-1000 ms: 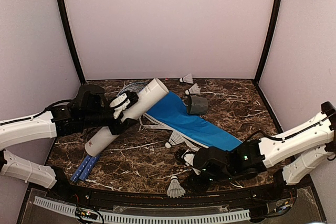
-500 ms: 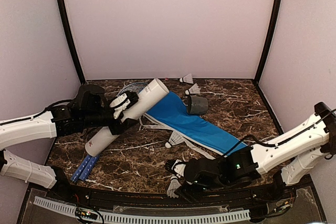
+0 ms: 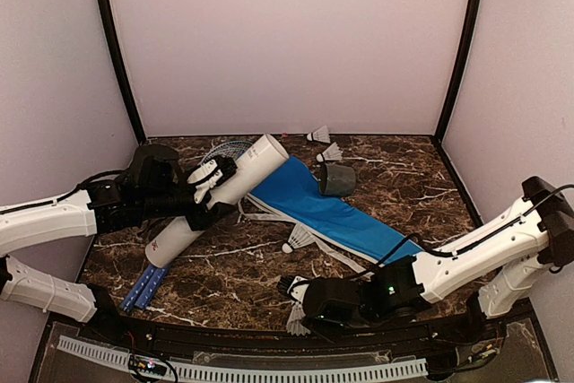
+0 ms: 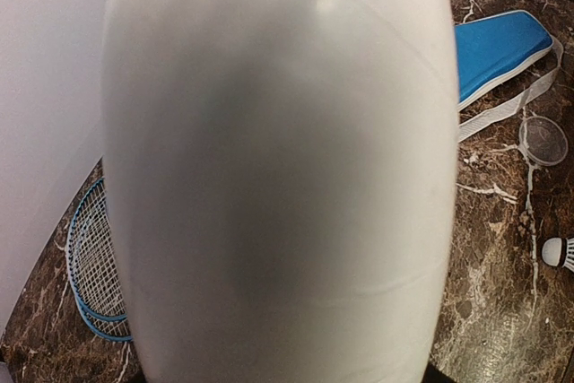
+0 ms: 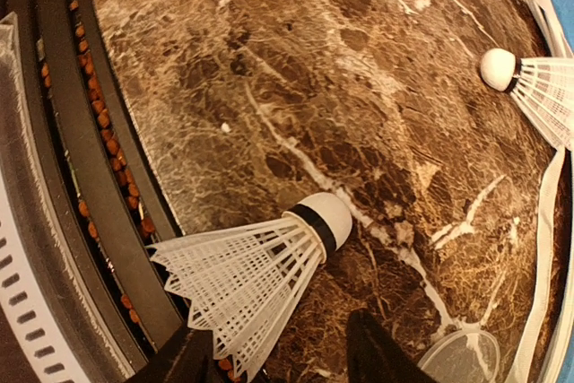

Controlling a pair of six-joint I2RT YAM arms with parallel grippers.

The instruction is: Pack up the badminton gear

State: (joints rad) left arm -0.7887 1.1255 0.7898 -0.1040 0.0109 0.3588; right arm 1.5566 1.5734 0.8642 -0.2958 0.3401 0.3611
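Note:
My left gripper (image 3: 213, 182) is shut on the long white tube (image 3: 235, 177) and holds it tilted over the table's left side. The tube (image 4: 278, 168) fills the left wrist view and hides the fingers. My right gripper (image 3: 296, 293) is open low over a white shuttlecock (image 3: 295, 320) at the front edge. In the right wrist view that shuttlecock (image 5: 260, 266) lies on its side between the fingers (image 5: 377, 347) of the gripper (image 5: 278, 356). The blue bag (image 3: 332, 213) lies diagonally mid-table. Two rackets (image 3: 143, 287) lie under the tube.
A dark grey cap (image 3: 336, 179) stands by the bag's far end. Other shuttlecocks lie at the back wall (image 3: 318, 134), just nearer (image 3: 330, 152), and mid-table (image 3: 299, 239). A clear lid (image 5: 462, 356) lies by the bag's white strap. The table's black front rail (image 5: 81, 132) is close.
My right gripper has moved left and toward the front edge, to just over the front shuttlecock. The left arm and tube have not moved.

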